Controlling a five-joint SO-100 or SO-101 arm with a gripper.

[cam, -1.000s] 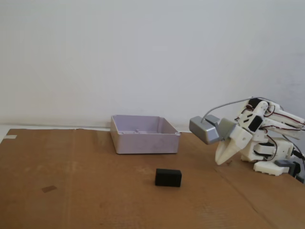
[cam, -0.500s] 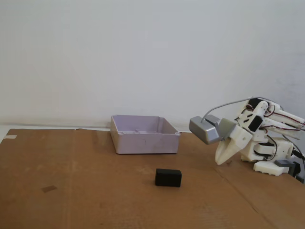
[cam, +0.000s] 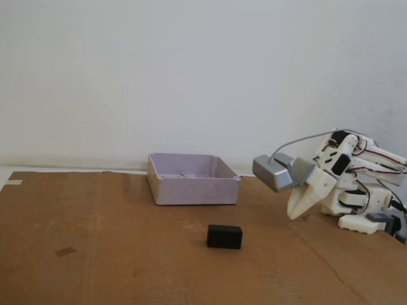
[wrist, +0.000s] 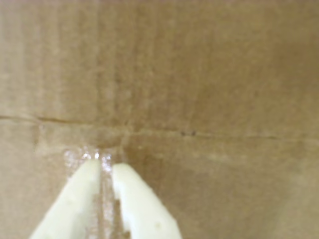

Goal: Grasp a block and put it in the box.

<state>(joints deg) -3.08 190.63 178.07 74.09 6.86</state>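
My claw (wrist: pixel 103 162) hangs tip-down just above the cardboard sheet (wrist: pixel 209 74), its two pale fingers (wrist: pixel 75 199) drawn nearly together with only a thin slit between them and nothing gripped. In the wrist view I see only bare cardboard, a fold line (wrist: pixel 199 134) crossing just past my tips and a shiny patch of tape (wrist: pixel 79 157) beside them; neither the block nor the box falls inside that view, since I am tucked in close to my own base.

In the fixed view my claw (cam: pixel 294 215) sits folded at the right, the grey camera housing (cam: pixel 272 171) riding on my wrist and looking down along the fingers. The block (cam: pixel 224 236) lies flat on the cardboard well to the left of me, clear on all sides, so I judge a top-down grip is open to me. The box (cam: pixel 191 189) stands behind the block, nearer the wall (cam: pixel 191 76), apart from it, open side up.

I judge the task not yet begun: I must spread my fingers and reach out to the block.
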